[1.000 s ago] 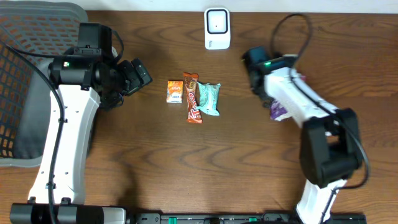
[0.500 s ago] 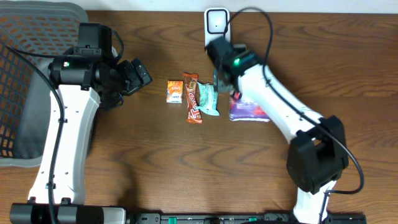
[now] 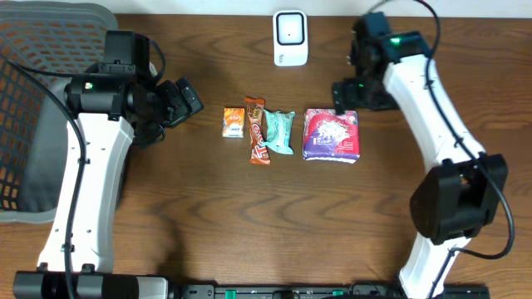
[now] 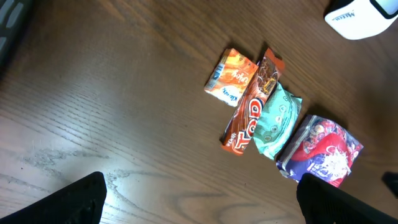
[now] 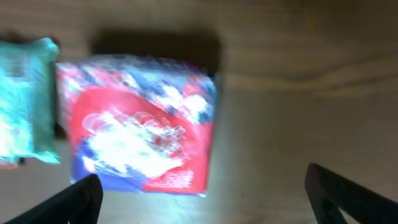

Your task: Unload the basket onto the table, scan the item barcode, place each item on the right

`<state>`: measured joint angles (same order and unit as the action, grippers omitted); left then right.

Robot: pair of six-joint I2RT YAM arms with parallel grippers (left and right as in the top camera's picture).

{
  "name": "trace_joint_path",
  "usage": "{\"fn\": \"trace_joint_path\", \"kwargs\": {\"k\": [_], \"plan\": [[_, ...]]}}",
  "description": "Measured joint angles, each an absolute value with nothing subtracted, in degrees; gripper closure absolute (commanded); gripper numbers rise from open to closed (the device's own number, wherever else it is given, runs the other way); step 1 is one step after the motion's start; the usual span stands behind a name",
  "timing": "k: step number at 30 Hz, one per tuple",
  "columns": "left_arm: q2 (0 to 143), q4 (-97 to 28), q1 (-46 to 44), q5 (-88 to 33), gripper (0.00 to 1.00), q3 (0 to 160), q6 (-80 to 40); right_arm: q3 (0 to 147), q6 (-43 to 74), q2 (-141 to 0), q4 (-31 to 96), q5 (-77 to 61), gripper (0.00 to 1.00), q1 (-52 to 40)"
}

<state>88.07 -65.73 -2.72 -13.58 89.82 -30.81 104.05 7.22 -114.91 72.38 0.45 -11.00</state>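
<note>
Purple and red, the packet [image 3: 332, 134] lies flat on the wooden table [image 3: 249, 216], at the right end of a short row of snacks. Just beside it on its left lies a teal packet [image 3: 278, 131], then an orange-brown bar [image 3: 257, 130], then a small orange packet [image 3: 233, 122]. A white scanner [image 3: 290, 37] stands near the table's far edge, apart from the row.

From overhead, the right gripper [image 3: 349, 96] hangs over the table by the purple and red packet's far right corner. Its wrist camera looks down on the packet, and the picture is blurred. The two dark fingers [image 5: 348, 199] show only as tips in the bottom corners of that view, spread wide, with nothing pinched between them. The packet rests on the wood by itself, and as far as the blur allows, neither tip touches it.

The left gripper [image 3: 184, 100] hangs to the left of the row, well apart from the small orange packet, and faces the snacks. In its wrist view the fingers [image 4: 62, 202] also sit in the two bottom corners, spread as wide as the frame, with only bare wood between them. It holds nothing and touches nothing. All four snacks and a corner of the scanner show beyond them. A black mesh basket [image 3: 33, 83] sits at the table's left edge, behind the left arm.
</note>
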Motion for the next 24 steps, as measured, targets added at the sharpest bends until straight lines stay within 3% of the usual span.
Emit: {"fn": "trace_joint_path", "kwargs": {"k": [5,12,16,21,24], "plan": [[88.1,-65.7,-2.7,-13.6,0.02,89.8,-30.8,94.1,4.3,-114.9,63.5,-12.0,0.03,-3.8],[88.1,-65.7,-2.7,-13.6,0.02,89.8,-30.8,79.8,2.9,-114.9,48.2,-29.8,0.24,0.5],[88.1,-65.7,-2.7,-13.6,0.02,89.8,-30.8,73.2,3.6,-114.9,40.2,-35.0,0.43,0.3],[88.1,-65.7,-2.7,-13.6,0.02,89.8,-30.8,68.8,8.4,-114.9,32.9,-38.5,0.91,0.0],[88.1,-65.8,-2.7,-13.6,0.02,89.8,-30.8,68.7,12.6,-114.9,31.0,-39.8,0.97,0.0]]}}
